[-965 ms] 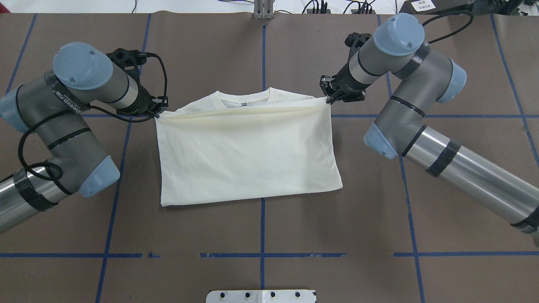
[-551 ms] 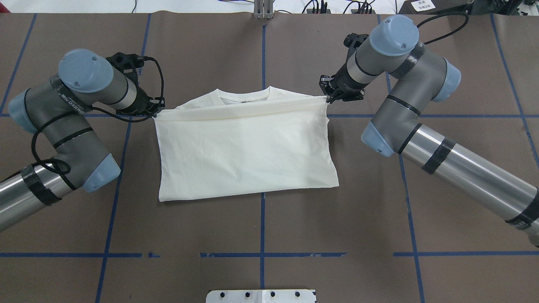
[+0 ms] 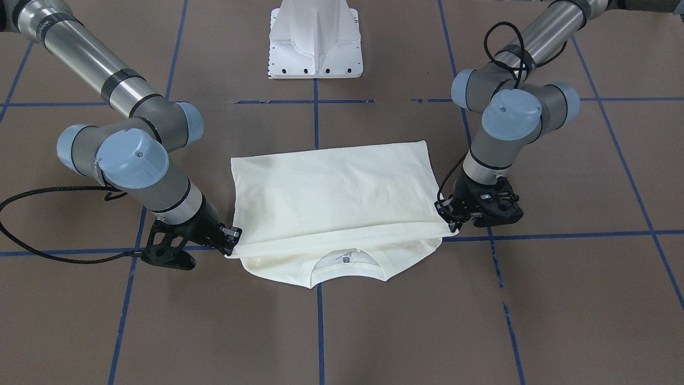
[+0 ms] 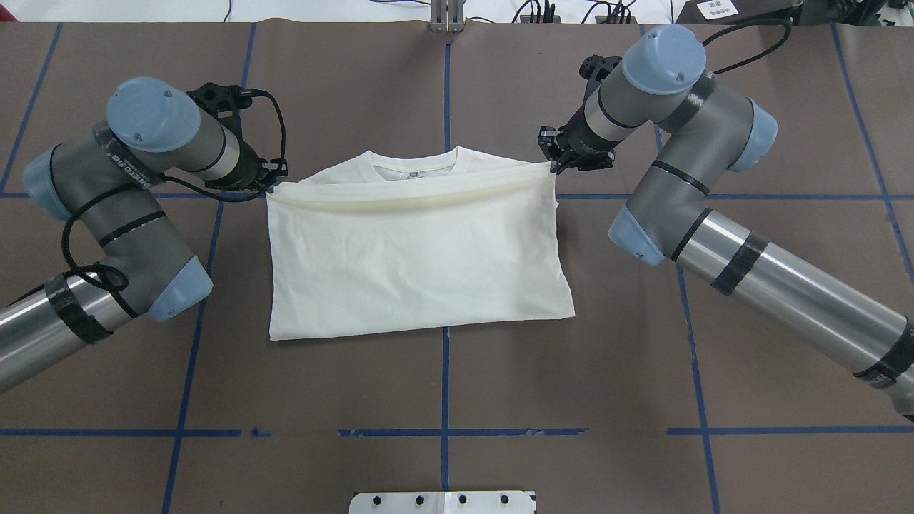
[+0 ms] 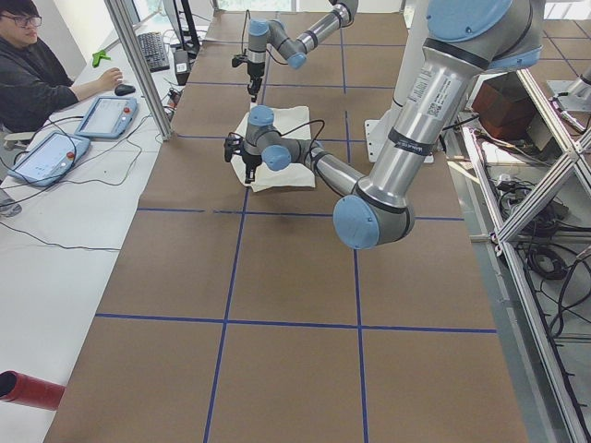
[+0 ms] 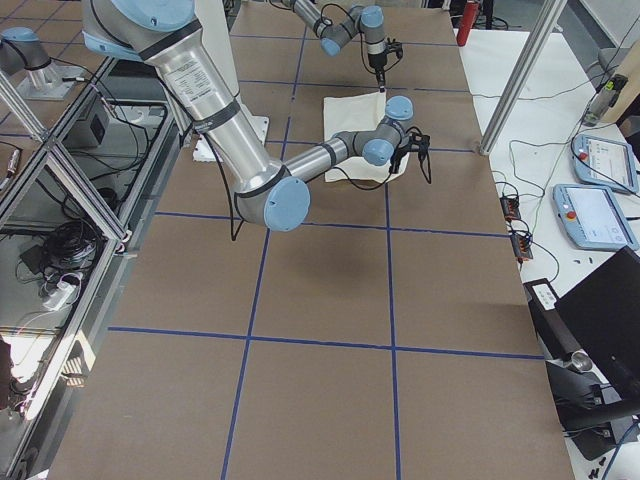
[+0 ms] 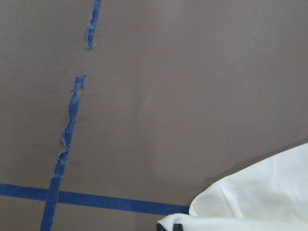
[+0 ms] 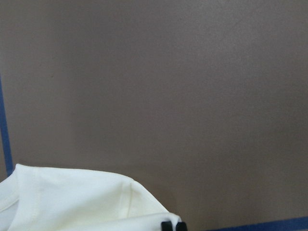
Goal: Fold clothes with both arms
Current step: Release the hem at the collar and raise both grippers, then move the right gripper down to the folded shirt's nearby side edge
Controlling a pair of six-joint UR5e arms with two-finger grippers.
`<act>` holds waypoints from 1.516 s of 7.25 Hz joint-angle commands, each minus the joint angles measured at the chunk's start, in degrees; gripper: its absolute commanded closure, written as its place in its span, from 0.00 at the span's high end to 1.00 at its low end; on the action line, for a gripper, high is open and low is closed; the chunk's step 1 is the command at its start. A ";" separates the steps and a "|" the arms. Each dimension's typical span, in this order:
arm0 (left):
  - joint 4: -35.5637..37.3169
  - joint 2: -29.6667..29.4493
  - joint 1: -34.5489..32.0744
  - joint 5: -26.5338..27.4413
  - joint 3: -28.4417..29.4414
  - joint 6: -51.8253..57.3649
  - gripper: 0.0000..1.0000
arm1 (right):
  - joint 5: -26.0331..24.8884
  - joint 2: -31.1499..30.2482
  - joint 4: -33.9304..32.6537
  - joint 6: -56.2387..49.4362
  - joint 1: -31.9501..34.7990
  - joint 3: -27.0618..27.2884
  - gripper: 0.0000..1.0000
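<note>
The left gripper [image 4: 272,187] is pinched tight on one corner of the cream T-shirt [image 4: 421,264]. The right gripper [image 4: 551,168] is pinched tight on the other corner. The folded edge runs straight between the two grippers. The rest of the shirt lies flat on the brown table [image 4: 443,385], on the robot's side of both grippers. The collar [image 4: 414,170] peeks out just past the held edge.
</note>
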 commanded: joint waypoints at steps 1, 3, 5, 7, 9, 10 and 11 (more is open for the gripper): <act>-0.04 -0.28 0.00 0.00 -0.04 -0.16 0.85 | -0.04 -0.04 0.03 -0.15 -0.18 0.07 0.99; 0.66 -0.55 -1.75 -0.26 -2.48 0.18 1.00 | 0.66 -1.00 0.73 0.20 -0.27 2.77 1.00; 5.47 0.24 -2.02 -0.35 -8.96 0.19 1.00 | -0.38 -6.95 0.38 1.95 -3.85 10.83 1.00; 10.22 0.77 -2.02 -0.35 -15.30 -0.69 1.00 | -5.99 -13.38 0.03 3.01 -10.08 17.45 1.00; 10.51 0.77 -1.68 -0.26 -17.87 -2.09 1.00 | -6.98 -14.72 -0.06 4.94 -12.48 19.04 1.00; 10.51 0.77 -1.59 -0.26 -18.49 -2.19 1.00 | -6.98 -15.77 -0.06 5.38 -13.79 20.01 1.00; 10.51 0.86 -1.50 -0.26 -19.01 -2.19 1.00 | -6.98 -16.04 -0.15 5.39 -14.24 20.54 1.00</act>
